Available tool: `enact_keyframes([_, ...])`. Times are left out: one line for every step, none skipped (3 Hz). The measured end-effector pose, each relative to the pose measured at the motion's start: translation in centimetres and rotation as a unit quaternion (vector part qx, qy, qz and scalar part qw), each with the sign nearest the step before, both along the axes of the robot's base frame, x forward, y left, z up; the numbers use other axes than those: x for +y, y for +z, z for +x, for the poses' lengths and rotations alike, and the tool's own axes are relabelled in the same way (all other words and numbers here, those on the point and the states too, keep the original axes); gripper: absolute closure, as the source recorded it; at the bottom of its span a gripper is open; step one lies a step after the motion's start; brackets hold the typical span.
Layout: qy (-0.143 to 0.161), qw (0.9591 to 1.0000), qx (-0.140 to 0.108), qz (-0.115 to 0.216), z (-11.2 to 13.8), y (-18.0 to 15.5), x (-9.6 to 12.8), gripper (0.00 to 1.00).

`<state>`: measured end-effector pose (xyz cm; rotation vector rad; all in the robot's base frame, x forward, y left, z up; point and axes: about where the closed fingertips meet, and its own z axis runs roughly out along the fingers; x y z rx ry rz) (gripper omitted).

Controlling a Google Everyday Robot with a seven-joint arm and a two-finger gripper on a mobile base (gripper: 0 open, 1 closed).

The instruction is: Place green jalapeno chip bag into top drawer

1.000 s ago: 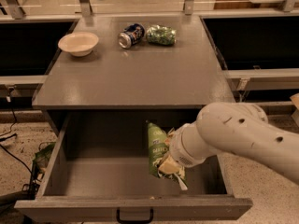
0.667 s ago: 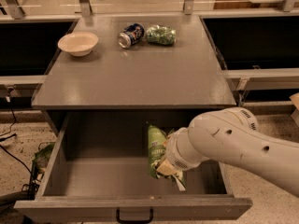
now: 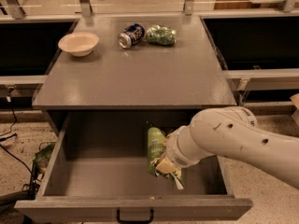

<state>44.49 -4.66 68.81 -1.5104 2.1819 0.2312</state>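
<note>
The top drawer point(image 3: 70, 181) is pulled wide open below the grey table, with its small black handle point(image 3: 134, 215) at the front. The green jalapeno chip bag point(image 3: 155, 149) is held by my gripper inside the drawer, right of the middle, its lower part hidden by my gripper point(image 3: 169, 168). The gripper reaches down into the drawer from the right, at the bag's lower right side. My white arm point(image 3: 233, 139) covers the drawer's right part.
On the table top point(image 3: 140, 78) stand a white bowl point(image 3: 78, 43) at the back left, a soda can point(image 3: 131, 35) lying on its side and a wadded dark-green packet point(image 3: 161, 34) at the back. Cables and a green object point(image 3: 43, 156) lie on the floor at left.
My arm has shifted a little to the left and lower in the drawer. The bag stays in about the same place.
</note>
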Motion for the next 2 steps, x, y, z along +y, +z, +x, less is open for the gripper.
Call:
enact_keyframes([-0.009, 0.9995, 0.025, 0.017, 1.4, -1.6, 0.3, 1.00])
enact_keyframes([-0.019, 0.9984, 0.049, 0.018, 2.5, -3.2, 0.8, 1.00])
